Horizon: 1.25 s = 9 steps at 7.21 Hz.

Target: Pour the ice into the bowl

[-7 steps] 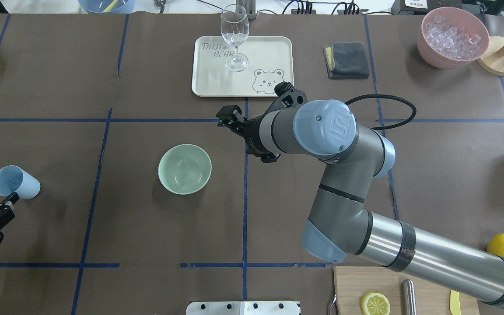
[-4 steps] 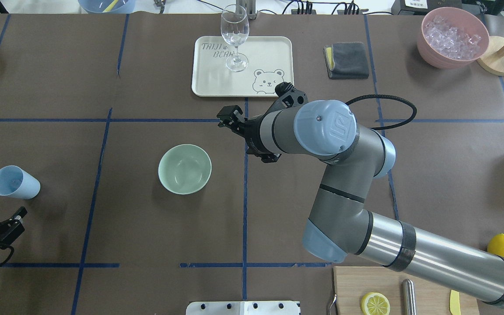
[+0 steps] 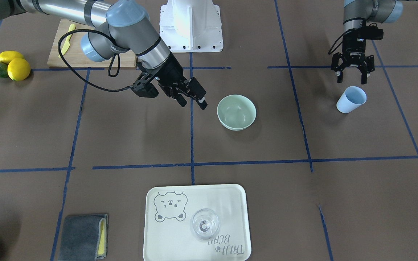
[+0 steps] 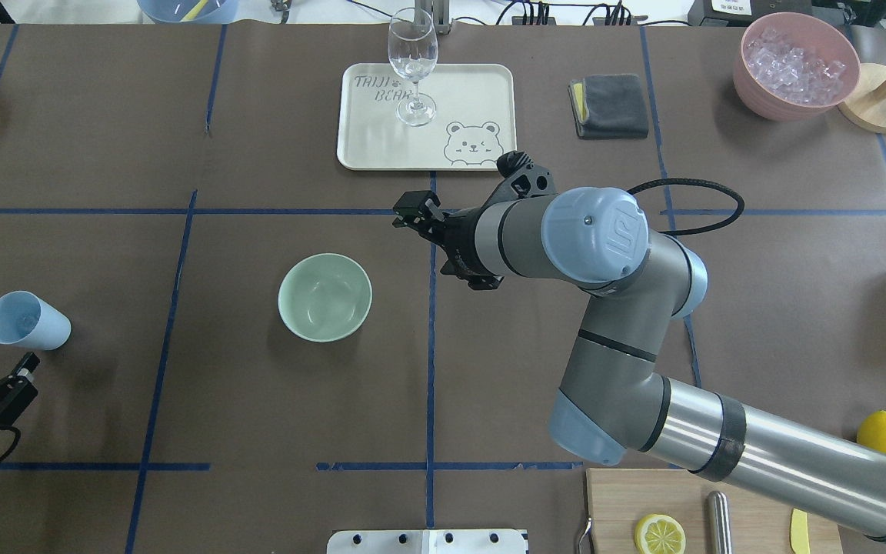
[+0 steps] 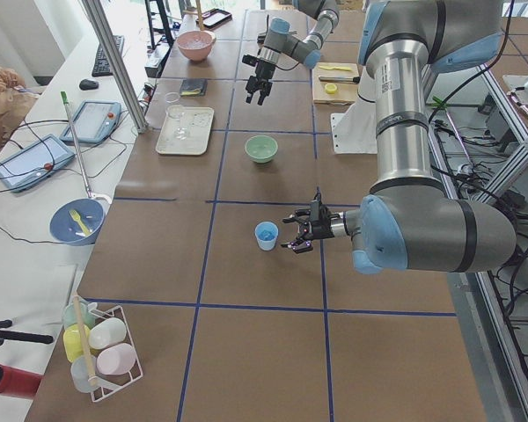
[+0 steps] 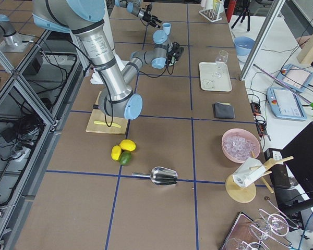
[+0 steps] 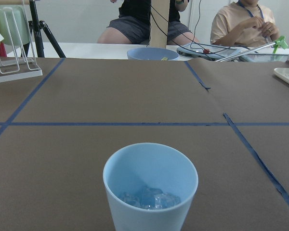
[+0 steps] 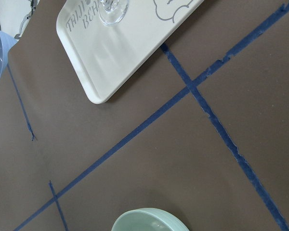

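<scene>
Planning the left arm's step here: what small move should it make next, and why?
Probably ease the left gripper forward until its open fingers straddle the light blue cup, then close. The cup stands upright and ungripped with the ice inside, and the bowl looks empty.

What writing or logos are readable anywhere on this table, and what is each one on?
"TAIJI BEAR": printed on the cream tray.
"UR" logo: on the blue joint cap of the right arm.
White lettering on the body of the left end effector: too small to read.
</scene>
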Each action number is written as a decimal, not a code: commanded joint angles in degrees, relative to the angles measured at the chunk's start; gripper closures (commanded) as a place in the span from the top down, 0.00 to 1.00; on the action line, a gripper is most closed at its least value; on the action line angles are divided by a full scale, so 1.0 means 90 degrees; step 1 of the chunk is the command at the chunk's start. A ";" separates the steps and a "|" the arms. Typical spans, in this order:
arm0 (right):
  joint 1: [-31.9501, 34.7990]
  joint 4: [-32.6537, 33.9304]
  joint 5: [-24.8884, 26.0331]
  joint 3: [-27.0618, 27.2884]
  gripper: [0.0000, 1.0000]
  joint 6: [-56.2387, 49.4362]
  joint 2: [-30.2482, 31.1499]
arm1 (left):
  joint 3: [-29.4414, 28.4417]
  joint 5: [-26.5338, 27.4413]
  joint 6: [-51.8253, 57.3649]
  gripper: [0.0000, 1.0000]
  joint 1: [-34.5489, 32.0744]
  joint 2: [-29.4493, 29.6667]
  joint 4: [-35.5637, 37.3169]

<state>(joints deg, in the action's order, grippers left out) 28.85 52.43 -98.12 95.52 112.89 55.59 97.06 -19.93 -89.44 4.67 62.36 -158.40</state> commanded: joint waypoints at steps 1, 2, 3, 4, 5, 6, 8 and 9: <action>-0.0003 -0.0113 -0.0006 0.0021 1.00 -0.0004 0.0083 | -0.0169 0.0192 0.0016 0.99 -0.0001 0.0248 0.0012; -0.0003 -0.0113 -0.0006 0.0002 1.00 -0.0014 0.0083 | -0.0527 0.0231 0.0016 0.99 -0.0001 0.0394 0.0012; -0.0003 -0.0113 -0.0006 0.0021 1.00 -0.0004 0.0074 | -0.0598 0.0231 0.0026 0.99 -0.0020 0.0425 0.0012; -0.0003 -0.0113 -0.0006 0.0050 1.00 -0.0004 0.0073 | -0.0725 0.0241 0.0026 0.99 -0.0088 0.0435 0.0041; 0.0007 -0.0113 -0.0006 0.0050 1.00 -0.0004 0.0073 | -0.0774 0.0241 0.0026 0.99 -0.0205 0.0464 0.0051; -0.0003 -0.0113 -0.0006 0.0060 1.00 -0.0004 0.0073 | -0.0852 0.0232 0.0132 0.99 -0.0380 0.0638 0.0061; -0.0003 -0.0113 -0.0006 0.0060 1.00 -0.0004 0.0083 | -0.0911 0.0212 0.0465 0.99 -0.0684 0.0912 0.0061; -0.0003 -0.0113 -0.0006 0.0060 1.00 -0.0004 0.0083 | -0.0931 0.0212 0.0465 0.99 -0.0694 0.0952 0.0061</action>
<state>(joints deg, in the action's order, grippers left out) 28.83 51.42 -98.17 96.04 112.85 56.30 88.96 -17.99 -85.68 -1.00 70.14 -157.86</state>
